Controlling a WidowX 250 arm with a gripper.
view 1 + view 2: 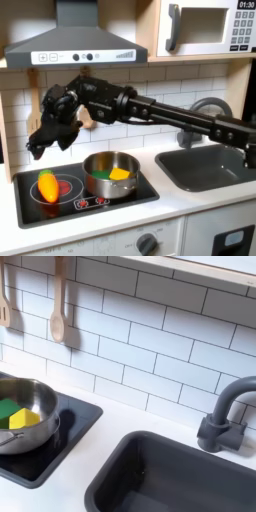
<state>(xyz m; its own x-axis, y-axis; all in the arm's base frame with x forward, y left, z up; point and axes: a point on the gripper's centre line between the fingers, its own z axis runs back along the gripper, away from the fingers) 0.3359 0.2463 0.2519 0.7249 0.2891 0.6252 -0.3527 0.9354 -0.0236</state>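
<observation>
The pincer (40, 143) hangs above the stovetop (85, 200), holding nothing; whether it is open, I cannot tell. Just below it the toy carrot (47, 185) lies untouched on the red burner. To the right, the steel pot (111, 173) holds green and yellow pieces.
</observation>
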